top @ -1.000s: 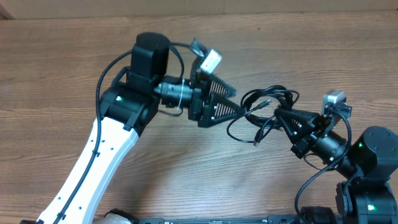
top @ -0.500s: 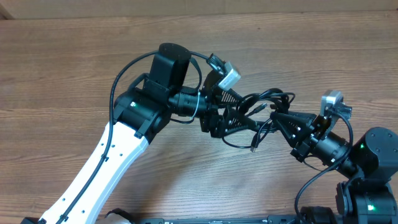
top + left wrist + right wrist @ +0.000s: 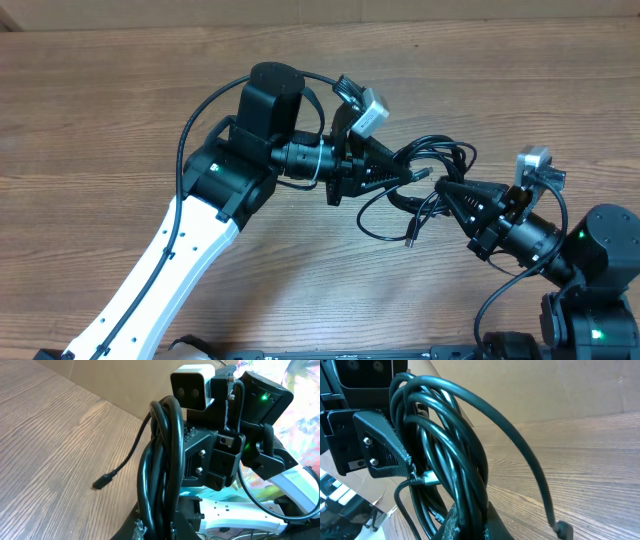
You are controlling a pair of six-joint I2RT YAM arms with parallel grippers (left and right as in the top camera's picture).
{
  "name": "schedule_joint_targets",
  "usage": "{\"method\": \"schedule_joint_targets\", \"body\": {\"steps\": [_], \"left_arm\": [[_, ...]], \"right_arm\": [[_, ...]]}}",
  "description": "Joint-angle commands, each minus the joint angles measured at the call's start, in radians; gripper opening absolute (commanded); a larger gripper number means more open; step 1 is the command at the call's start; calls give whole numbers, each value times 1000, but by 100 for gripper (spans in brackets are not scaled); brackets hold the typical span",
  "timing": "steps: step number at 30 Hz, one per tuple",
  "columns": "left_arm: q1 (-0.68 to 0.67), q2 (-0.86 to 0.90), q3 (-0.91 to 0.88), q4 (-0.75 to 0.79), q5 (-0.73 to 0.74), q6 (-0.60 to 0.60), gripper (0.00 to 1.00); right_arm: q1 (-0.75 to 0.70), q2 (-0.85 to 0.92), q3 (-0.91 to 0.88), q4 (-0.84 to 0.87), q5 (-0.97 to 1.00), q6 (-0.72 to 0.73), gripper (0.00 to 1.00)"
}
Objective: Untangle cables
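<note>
The cables (image 3: 447,156) form one tangled black bundle held between both arms above the wooden table (image 3: 120,110). My left gripper (image 3: 406,176) comes in from the left and is shut on the bundle's left side. In the left wrist view several strands (image 3: 161,455) run up from between my shut jaws (image 3: 161,529). My right gripper (image 3: 447,189) is shut on the bundle's right side; its view shows strands (image 3: 451,435) pinched at the jaws (image 3: 472,521). A loose plug end (image 3: 408,240) hangs on a slack loop below. It shows as the plug end (image 3: 102,482) and the plug end (image 3: 562,529).
The left arm's white link (image 3: 150,275) crosses the table's lower left. The right arm's base (image 3: 600,260) stands at the lower right. A silver plug (image 3: 427,478) sits inside the bundle, beside the left gripper's finger (image 3: 380,452). A thick arm cable (image 3: 205,115) arcs over the left wrist.
My left gripper has moved right into the bundle and closed on its strands. The right gripper has kept its grip and place. The slack loop has shifted slightly.
</note>
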Motion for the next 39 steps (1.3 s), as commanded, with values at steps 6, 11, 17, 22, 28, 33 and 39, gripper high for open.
{"method": "schedule_joint_targets", "body": {"steps": [6, 11, 17, 22, 28, 33, 39], "left_arm": [[16, -19, 13, -39, -69, -34, 4], [16, -19, 13, -75, -172, -67, 4], [16, -18, 13, -76, -246, -154, 4], [16, -18, 13, -61, -168, -137, 4], [16, -18, 13, -53, 127, 128, 4], [16, -18, 13, -49, 222, 231, 4], [24, -18, 13, -29, 213, 230, 4]], "right_arm": [[-3, -5, 27, -130, 328, 41, 4], [-3, -5, 27, -163, 470, 167, 4], [-3, -5, 27, -148, 407, 169, 34], [-3, -5, 27, -148, 406, 169, 55], [-3, -5, 27, -134, 402, 134, 60], [-3, -5, 27, -64, 209, 60, 60], [-3, -5, 27, -58, 154, 59, 60]]}}
